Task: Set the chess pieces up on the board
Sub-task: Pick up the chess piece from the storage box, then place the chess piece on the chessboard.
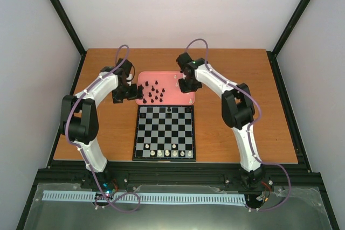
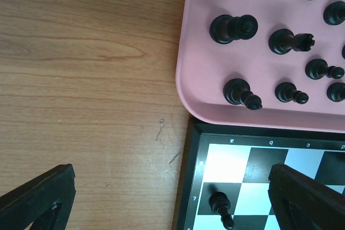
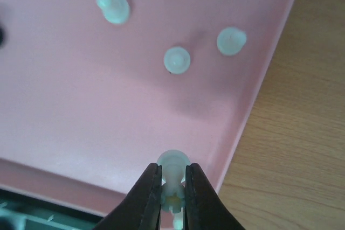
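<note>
Pinching a white piece (image 3: pixel 173 160) under its round head by the tray (image 3: pixel 81 133) edge, the right gripper (image 3: pixel 173 169) grips something likely light and slippery.

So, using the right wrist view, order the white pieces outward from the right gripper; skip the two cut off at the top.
1. White piece pinched in the right gripper, bottom centre.
2. Centre piece, straight ahead.
3. Right-side piece, near the rim of the pink tray.
4. Upper-left piece, far left.
</note>
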You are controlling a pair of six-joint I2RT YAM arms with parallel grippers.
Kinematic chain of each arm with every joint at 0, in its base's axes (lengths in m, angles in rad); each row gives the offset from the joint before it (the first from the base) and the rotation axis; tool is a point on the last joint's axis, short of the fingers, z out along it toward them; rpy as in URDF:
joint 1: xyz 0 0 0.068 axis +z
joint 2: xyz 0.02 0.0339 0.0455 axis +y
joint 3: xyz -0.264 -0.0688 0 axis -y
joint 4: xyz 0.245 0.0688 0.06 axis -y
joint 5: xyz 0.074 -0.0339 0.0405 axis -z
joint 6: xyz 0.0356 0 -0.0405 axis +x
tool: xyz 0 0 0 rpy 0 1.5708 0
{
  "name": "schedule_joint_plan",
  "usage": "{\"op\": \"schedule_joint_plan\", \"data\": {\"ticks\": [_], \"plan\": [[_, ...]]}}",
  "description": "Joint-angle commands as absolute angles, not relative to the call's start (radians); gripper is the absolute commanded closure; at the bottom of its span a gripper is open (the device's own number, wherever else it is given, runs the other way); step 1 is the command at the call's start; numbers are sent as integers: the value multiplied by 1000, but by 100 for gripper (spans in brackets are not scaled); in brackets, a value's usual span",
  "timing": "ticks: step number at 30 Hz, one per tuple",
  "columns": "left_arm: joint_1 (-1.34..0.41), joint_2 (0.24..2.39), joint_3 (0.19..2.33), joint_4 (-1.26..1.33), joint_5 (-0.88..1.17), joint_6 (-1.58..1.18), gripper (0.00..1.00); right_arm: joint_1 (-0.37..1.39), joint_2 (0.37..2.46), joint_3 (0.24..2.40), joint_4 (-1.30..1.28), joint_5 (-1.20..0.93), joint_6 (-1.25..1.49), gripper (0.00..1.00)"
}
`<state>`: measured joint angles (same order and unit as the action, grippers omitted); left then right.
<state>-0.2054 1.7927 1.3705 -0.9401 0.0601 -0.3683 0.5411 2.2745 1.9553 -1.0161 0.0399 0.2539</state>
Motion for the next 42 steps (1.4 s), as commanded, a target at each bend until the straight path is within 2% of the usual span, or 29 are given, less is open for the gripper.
{"op": "schedule_joint_plan", "data": {"ticks": [1,7,19,25,31,42], "plan": [[-173,1756,1418,-953,63,-377,0,564,2155,2022,-1043,42,249,93],[-87,1690,1404,-962,70,-407,0,668,2103,2041,-1098,31,259,93],[169,1517,1301,-966,103,-542,0,1017,2037,2041,-1160,-35,254,93],[198,1474,1312,-986,42,-592,0,1152,2128,2156,-1246,-75,225,93],[218,1456,1321,-997,24,-624,0,1246,2212,2177,-1267,-109,226,93],[218,1405,1282,-985,21,-624,0,1284,2307,2152,-1253,-123,242,94]]}}
